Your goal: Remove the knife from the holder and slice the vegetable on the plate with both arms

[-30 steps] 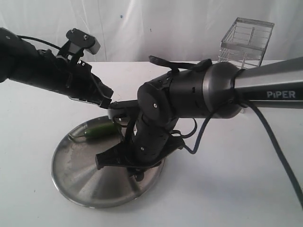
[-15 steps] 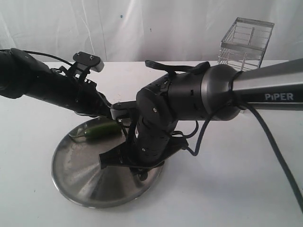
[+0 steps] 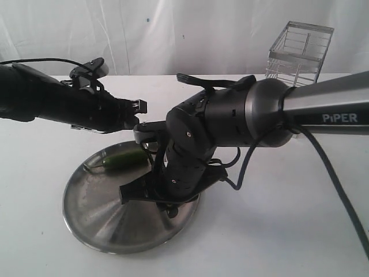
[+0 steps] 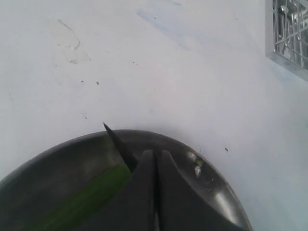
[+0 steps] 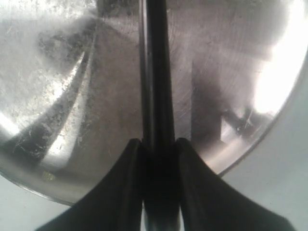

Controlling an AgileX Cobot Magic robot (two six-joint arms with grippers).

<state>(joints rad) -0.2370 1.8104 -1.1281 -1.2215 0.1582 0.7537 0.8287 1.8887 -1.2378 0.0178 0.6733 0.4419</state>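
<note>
The steel plate (image 3: 95, 216) holds the green chilli (image 3: 121, 160) near its far rim. My right gripper (image 5: 158, 142) is shut on the black knife (image 5: 155, 72), whose blade runs out over the plate (image 5: 57, 62). In the exterior view the bulky right arm (image 3: 230, 121) hides most of the knife. The left gripper (image 3: 140, 107) hovers above the chilli's right end, its jaws shut on nothing. In the left wrist view the knife tip (image 4: 113, 137) shows beside the chilli (image 4: 82, 202), in front of the left gripper (image 4: 155, 153). The wire holder (image 3: 298, 52) stands at the back right.
A white table (image 3: 277, 231) carries everything, with a white curtain behind. The holder's rim (image 4: 288, 38) shows at a corner of the left wrist view. A cable (image 3: 340, 190) from the right arm hangs over the table's right side.
The left arm has flattened out and its gripper has turned. The right arm with the knife has hardly moved.
</note>
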